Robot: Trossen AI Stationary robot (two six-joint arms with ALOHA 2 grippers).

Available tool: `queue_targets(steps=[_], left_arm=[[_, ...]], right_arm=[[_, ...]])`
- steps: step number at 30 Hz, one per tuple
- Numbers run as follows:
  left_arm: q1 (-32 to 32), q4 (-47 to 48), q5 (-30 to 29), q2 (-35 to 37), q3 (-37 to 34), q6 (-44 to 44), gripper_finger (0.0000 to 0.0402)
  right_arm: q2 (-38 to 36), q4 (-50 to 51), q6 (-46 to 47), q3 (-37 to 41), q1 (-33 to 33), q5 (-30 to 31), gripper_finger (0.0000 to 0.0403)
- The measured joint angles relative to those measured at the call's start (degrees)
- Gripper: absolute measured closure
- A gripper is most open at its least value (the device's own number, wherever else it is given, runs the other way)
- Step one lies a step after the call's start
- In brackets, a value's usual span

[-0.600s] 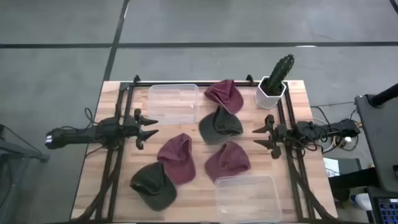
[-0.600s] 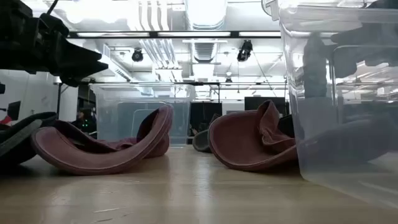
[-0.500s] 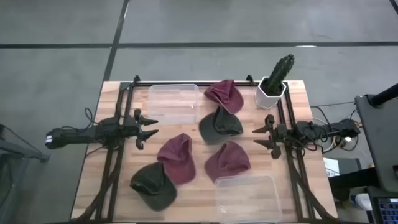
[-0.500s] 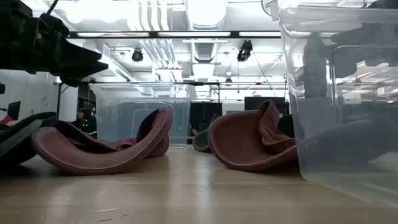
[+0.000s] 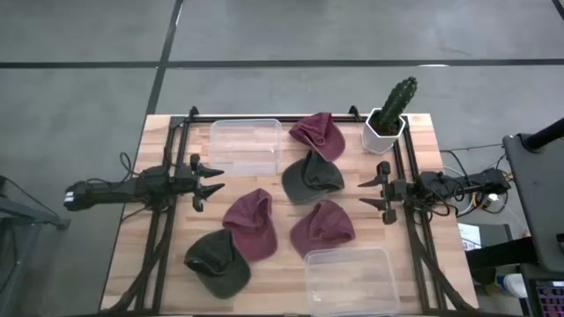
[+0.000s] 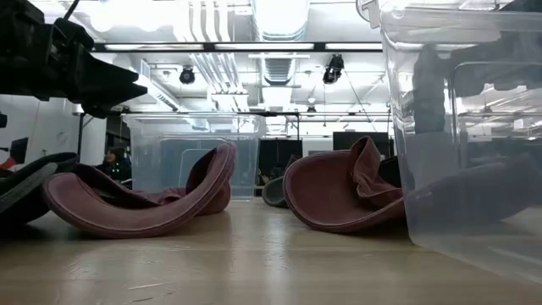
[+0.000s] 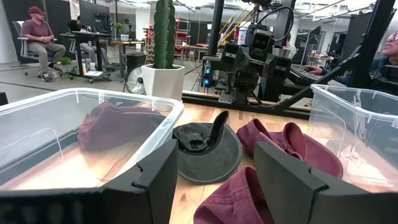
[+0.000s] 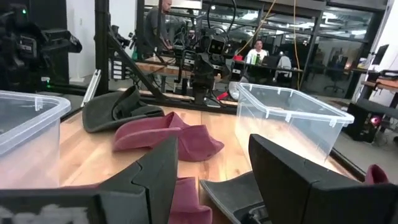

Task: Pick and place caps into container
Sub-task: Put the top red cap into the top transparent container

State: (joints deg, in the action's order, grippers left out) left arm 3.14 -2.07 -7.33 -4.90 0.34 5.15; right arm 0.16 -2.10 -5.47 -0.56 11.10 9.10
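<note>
Five caps lie on the wooden table. In the high view a maroon cap sits near the far edge, with an olive cap just in front of it. Two more maroon caps lie mid-table, and a second olive cap is near the front left. My left gripper hovers open at the table's left, beside the far clear container. My right gripper hovers open at the right, facing the caps. Neither touches anything.
A second clear container stands at the near edge, right of centre. A green cactus in a white pot stands at the far right corner. Dark frame rails run along both table sides. People sit in the room beyond.
</note>
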Motion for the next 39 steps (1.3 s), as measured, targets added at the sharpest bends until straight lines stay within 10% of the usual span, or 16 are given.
queue_targets(steps=[11,18,31,39], left_arm=[[0.0,-0.01,0.0,0.0,0.0,0.0,0.0197],[0.0,0.0,0.02,0.0,0.0,0.0,0.0197],[0.0,0.0,0.01,0.0,0.0,0.0,0.0197],[0.0,-0.02,0.02,0.01,0.0,0.0,0.0197]], right_arm=[[0.0,-0.22,20.64,0.0,0.01,-0.02,0.0211],[-0.04,-7.09,52.62,0.0,0.0,0.18,0.0211],[0.0,-15.45,82.06,-0.02,0.0,39.46,0.0211],[0.01,-16.01,83.95,-0.02,-0.03,45.13,0.0211]])
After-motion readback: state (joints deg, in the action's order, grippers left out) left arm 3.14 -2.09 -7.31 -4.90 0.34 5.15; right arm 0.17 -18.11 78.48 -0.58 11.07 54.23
